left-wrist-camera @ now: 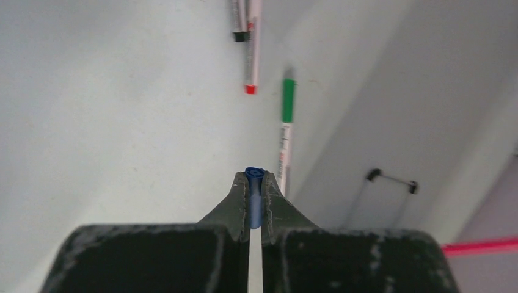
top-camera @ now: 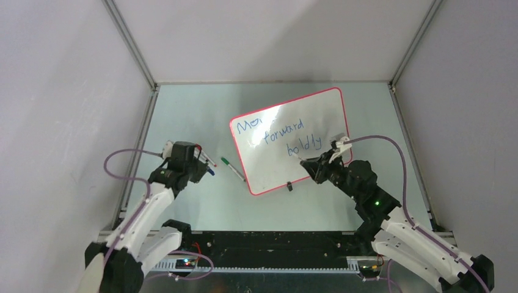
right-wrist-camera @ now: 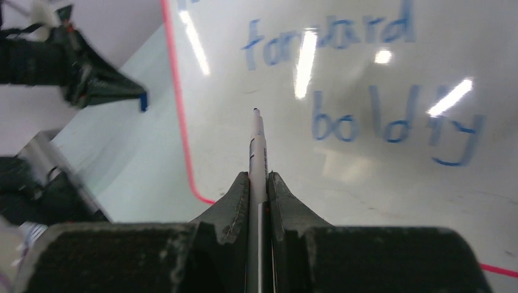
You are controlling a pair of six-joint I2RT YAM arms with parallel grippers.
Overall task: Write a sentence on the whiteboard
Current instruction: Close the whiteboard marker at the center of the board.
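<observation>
Two grips are clamped shut: the left gripper [left-wrist-camera: 255,183] pinches a small blue cap [left-wrist-camera: 254,176], and the right gripper [right-wrist-camera: 259,180] holds an uncapped marker [right-wrist-camera: 257,143] (tip pointing at the board). The whiteboard [top-camera: 269,168] sits angled at mid-table, right of centre, and the sentence [top-camera: 284,135] crosses it in blue.

A green pen [left-wrist-camera: 286,131] lies flat on the pale table [top-camera: 183,116]. Just left of it lie a red pen [left-wrist-camera: 251,49] and a black pen [left-wrist-camera: 239,21], side by side. A blue cap [left-wrist-camera: 253,182] is near the green pen's capped end. A white marker [right-wrist-camera: 257,152] is well off to its right.
</observation>
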